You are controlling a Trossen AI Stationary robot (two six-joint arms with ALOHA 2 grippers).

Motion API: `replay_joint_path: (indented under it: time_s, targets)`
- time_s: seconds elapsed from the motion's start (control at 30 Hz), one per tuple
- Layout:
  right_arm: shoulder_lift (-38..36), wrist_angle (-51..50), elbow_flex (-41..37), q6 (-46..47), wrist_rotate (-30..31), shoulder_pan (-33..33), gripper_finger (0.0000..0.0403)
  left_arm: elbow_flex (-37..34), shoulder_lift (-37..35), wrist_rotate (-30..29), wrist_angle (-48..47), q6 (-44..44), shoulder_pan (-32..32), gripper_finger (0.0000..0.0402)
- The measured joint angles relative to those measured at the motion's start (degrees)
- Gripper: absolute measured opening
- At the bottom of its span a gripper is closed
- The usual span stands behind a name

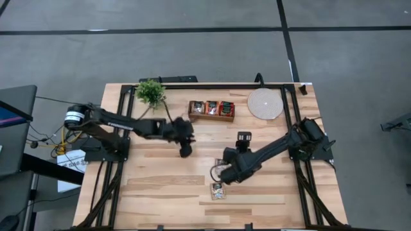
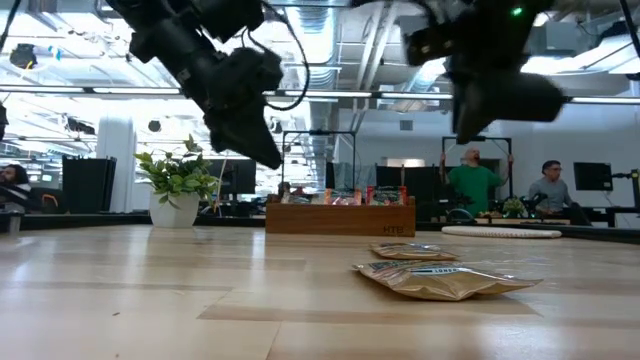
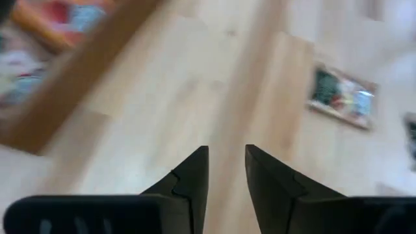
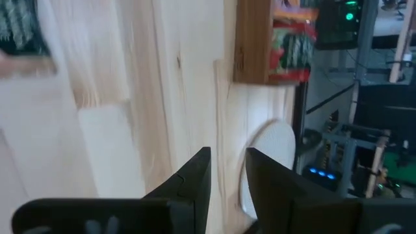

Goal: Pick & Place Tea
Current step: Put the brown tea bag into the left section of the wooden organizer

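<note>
Both hands empty above the tabletop; loose tea lies at six o'clock, the rest sits in the tray at twelve.

From my station I see the left hand [image 1: 186, 151] hanging above the tabletop [image 1: 160, 192] near centre, fingers [image 3: 192, 179] slightly parted with bare wood showing in the gap, pinching nothing. The right hand [image 1: 221, 172] hovers just toward four o'clock of it, fingers [image 4: 195, 175] likewise a narrow slot apart and empty. Directly under the right hand lies one tea sachet [image 1: 218, 169], partly hidden; a second sachet [image 1: 219, 190] lies flat just beyond it toward six o'clock. At twelve o'clock from both hands stands the wooden tray [image 1: 211, 117], its compartments holding red-orange sachets [image 1: 212, 107] on edge. A pale round disc [image 1: 266, 103] lies at the tray's three o'clock, a potted plant [image 1: 151, 93] at its nine o'clock. In the low view, people [image 2: 476, 180] are visible in the room behind.
</note>
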Motion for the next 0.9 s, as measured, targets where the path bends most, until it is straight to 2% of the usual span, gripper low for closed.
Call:
replay_joint_path:
  time_s: [0.17,0.27,0.33,0.43,0.6,0.7,0.9]
  targets:
    - [0.0,-5.52,-0.02,7.48,-0.16,4.7,0.009,0.02,5.54,-3.07,11.79,-1.23,-7.1,0.0092]
    - [-0.21,-7.24,-0.02,11.59,-0.18,7.61,0.009,0.69,9.34,-3.44,19.23,-1.16,-8.89,0.0091]
    - [-0.88,-7.5,-0.22,13.51,-0.21,9.48,0.009,2.47,11.77,-3.47,20.14,-1.18,-9.19,0.0091]
    - [-3.71,-7.03,-2.72,15.8,-0.16,12.08,0.009,6.89,15.73,-3.51,19.77,-0.74,-9.16,0.0091]
    - [-12.86,-6.09,-10.98,27.22,-0.14,16.42,0.009,16.32,22.88,-3.25,12.36,2.88,-9.12,0.0091]
    - [-19.4,-1.26,-16.48,31.44,-0.08,20.03,0.009,21.04,26.5,-3.26,7.68,3.93,-9.09,0.0091]
    - [-31.62,13.92,-27.35,32.48,2.4,26.64,0.009,26.25,30.35,-2.11,4.65,5.6,-8.81,0.0091]
